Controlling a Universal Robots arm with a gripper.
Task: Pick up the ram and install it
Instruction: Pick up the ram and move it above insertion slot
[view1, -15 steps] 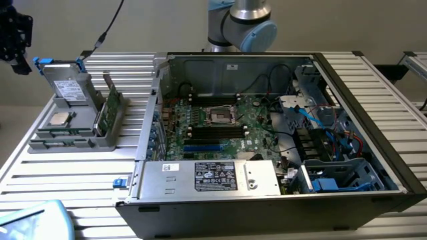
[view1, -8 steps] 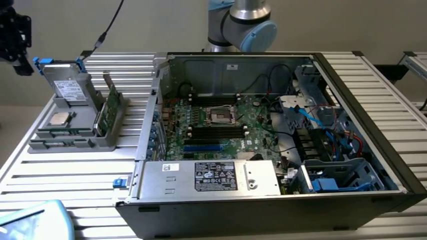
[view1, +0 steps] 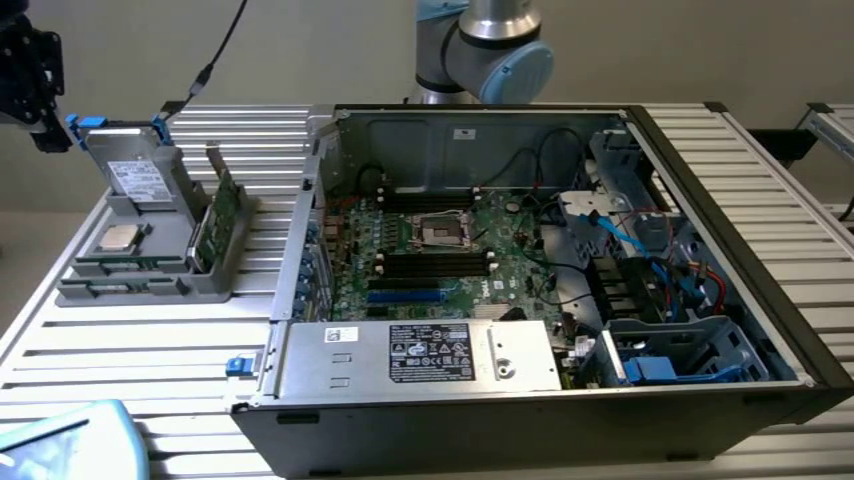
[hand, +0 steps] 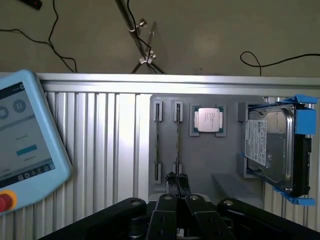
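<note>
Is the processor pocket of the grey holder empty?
No, the square silver processor chip sits in its pocket of the grey holder.

No wording can be read; the printed labels on the power supply (view1: 430, 352) and hard drive (hand: 262, 145) and the pendant screen (hand: 20, 135) are illegible.

Exterior view: light was even, diffuse and moderately bright, with no hard shadows; the ribbed table (view1: 134, 340) showed pale with a soft sheen, while the computer case (view1: 441, 140) lay dimmer inside, shaded by its walls. Wrist view: light was equally flat; the table's far rail carried faint glare, the gripper (hand: 176, 181) read near-black, the pendant screen (hand: 20, 130) glowed pale.
</note>
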